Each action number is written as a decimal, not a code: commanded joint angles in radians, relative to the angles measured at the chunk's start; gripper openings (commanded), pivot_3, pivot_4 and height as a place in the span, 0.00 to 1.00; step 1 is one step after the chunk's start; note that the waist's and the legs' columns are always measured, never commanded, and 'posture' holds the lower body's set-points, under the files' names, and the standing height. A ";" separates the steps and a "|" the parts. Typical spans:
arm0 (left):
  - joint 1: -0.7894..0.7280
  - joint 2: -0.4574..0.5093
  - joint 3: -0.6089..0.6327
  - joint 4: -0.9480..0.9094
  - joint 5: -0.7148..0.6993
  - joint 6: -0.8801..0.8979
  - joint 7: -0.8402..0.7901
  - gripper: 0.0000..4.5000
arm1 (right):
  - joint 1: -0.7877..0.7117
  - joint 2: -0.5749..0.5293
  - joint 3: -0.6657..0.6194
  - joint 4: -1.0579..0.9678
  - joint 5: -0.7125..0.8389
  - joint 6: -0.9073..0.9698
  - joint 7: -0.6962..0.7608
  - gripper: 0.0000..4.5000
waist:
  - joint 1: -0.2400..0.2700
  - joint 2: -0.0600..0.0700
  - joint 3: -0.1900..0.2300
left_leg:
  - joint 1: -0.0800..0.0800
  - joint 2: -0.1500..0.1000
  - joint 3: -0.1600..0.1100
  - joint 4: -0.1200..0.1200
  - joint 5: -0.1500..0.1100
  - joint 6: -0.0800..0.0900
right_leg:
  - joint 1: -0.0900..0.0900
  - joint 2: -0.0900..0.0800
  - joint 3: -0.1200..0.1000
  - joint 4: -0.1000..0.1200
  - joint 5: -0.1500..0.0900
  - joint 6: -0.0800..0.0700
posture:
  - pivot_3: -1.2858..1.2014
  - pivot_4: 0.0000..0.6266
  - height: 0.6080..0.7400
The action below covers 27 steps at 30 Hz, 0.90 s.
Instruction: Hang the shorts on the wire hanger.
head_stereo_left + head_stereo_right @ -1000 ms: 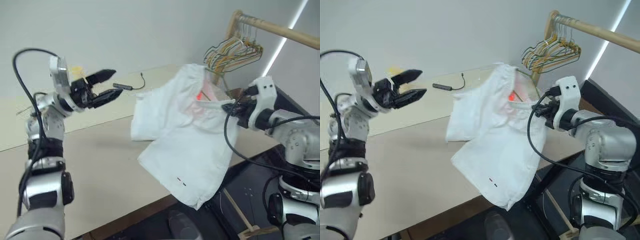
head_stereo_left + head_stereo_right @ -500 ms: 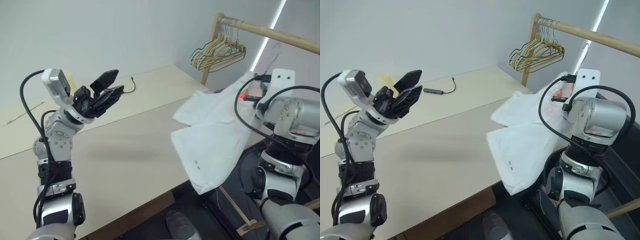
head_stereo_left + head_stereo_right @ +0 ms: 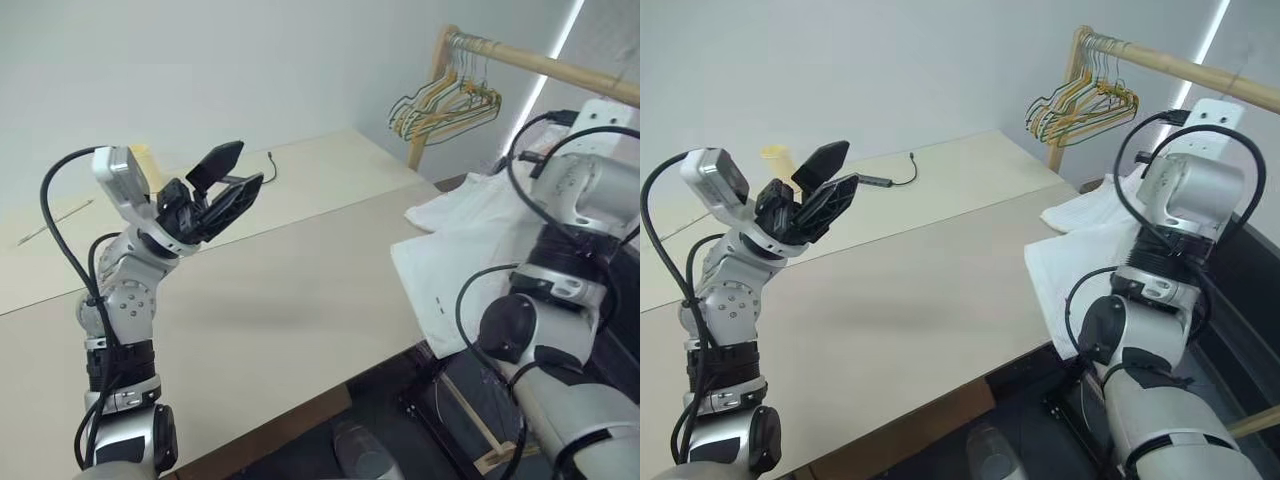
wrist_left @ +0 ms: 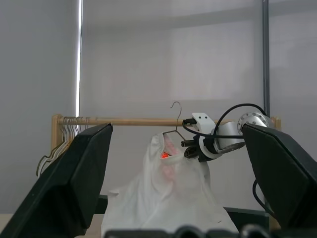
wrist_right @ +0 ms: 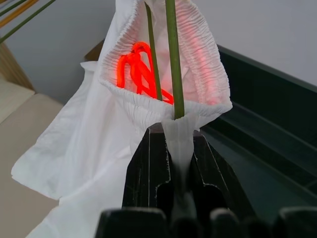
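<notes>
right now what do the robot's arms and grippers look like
Both arms are built of silver-grey metal segments with black joints, with looped black cables running along them. The left gripper has two broad, black, wedge-shaped fingers and a pale grey camera block at its wrist. The right gripper has matching black fingers, behind a white bracket.

The shorts (image 3: 455,262) hang off the table's (image 3: 300,290) right edge, just left of the right arm, with the wire hanger (image 5: 171,54) threaded up through their waistband. The wooden rail (image 3: 545,65) stands behind them at the far right, a bunch of hangers (image 3: 445,105) on its left end. A cable (image 3: 265,165) lies on the table's far side. The left gripper (image 3: 228,180) hovers over the table's left part.
</notes>
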 commanded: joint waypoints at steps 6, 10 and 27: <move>-0.007 0.013 -0.013 -0.032 0.005 -0.025 0.008 1.00 | -0.156 -0.194 -0.038 0.422 0.079 -0.260 0.016 0.02 | -0.001 0.000 0.000 | 0.000 0.000 0.001 -0.001 -0.001 0.002 | 0.001 0.000 0.000 -0.004 0.000 0.001 | 0.39 0.00 1.00; 0.005 0.019 -0.013 -0.048 0.002 -0.023 0.008 1.00 | -0.202 -0.261 -0.047 0.593 0.125 -0.346 0.024 0.02 | -0.003 0.000 0.001 | 0.001 0.000 0.002 -0.002 -0.001 0.002 | 0.004 0.000 0.000 -0.006 0.000 0.001 | 0.39 0.00 1.00; 0.029 0.023 -0.009 -0.084 -0.015 -0.014 0.010 1.00 | -0.236 -0.331 -0.043 0.847 0.253 -0.401 -0.018 0.02 | 0.021 -0.001 0.003 | 0.016 0.001 0.003 -0.015 -0.002 0.004 | 0.029 0.001 -0.001 -0.030 0.001 0.005 | 0.39 0.00 1.00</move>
